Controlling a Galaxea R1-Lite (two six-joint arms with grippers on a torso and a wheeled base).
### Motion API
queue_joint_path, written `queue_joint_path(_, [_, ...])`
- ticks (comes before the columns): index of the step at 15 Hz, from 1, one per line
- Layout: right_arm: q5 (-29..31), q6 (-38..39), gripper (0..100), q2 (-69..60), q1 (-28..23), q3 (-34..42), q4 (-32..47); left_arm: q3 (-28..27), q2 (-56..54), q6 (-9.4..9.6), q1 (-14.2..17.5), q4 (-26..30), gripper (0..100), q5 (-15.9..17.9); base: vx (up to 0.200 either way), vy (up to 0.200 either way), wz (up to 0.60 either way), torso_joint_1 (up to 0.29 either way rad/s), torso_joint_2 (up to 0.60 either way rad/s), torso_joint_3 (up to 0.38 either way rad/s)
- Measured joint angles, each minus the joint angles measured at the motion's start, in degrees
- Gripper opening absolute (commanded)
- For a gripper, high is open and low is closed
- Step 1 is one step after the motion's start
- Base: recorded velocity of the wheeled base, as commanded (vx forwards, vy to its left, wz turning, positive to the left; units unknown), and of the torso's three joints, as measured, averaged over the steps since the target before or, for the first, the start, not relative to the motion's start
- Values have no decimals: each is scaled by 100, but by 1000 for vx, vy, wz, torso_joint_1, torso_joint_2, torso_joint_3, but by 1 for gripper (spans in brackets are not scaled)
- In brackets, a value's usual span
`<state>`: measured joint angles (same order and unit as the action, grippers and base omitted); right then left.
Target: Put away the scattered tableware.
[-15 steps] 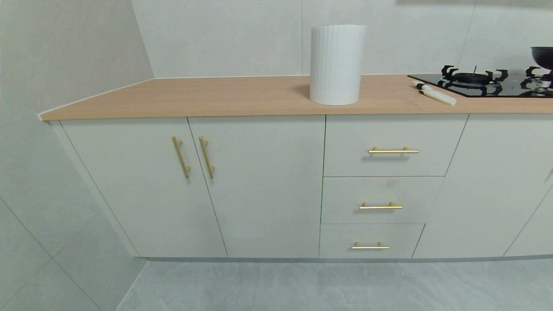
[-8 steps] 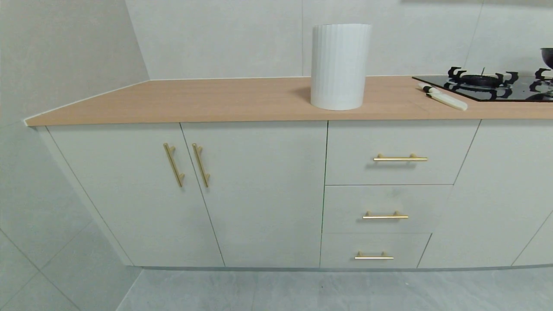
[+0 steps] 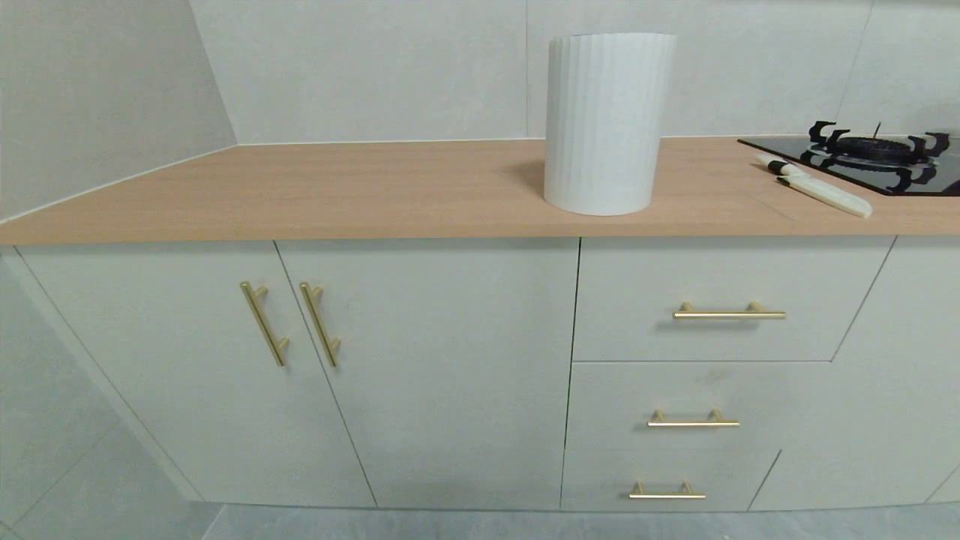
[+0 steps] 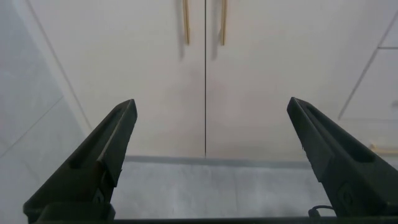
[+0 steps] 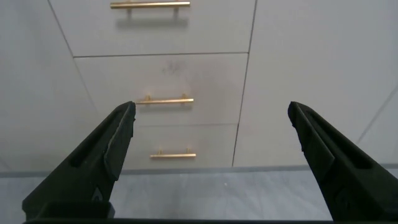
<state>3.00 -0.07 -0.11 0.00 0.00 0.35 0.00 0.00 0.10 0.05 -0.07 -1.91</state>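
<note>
Left claw spread | right claw spread | knife flat on countertop, long axis diagonal, beside hob

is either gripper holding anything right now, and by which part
Nothing is held. The left gripper and the right gripper are both open, with nothing between them.

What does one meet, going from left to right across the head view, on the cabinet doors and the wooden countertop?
left gold bar door handle → right gold bar door handle → white ribbed cylindrical container → cream knife-like utensil with a black band
</note>
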Motion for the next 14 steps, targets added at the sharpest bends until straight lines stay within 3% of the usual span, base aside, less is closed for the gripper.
queue_joint_path(8, [0,2,100,1,0,0,-2,0,0,-7,2,0,100,0,200,0,0,0,1,1])
queue_joint_path(11, [0,0,100,4,0,0,-4,0,0,-10,0,7,100,0,0,0,0,0,0,0])
queue_joint_path(14, [0,-6,100,4,0,0,-4,-5,0,-10,5,-2,100,-5,0,0,-400,3,0,5])
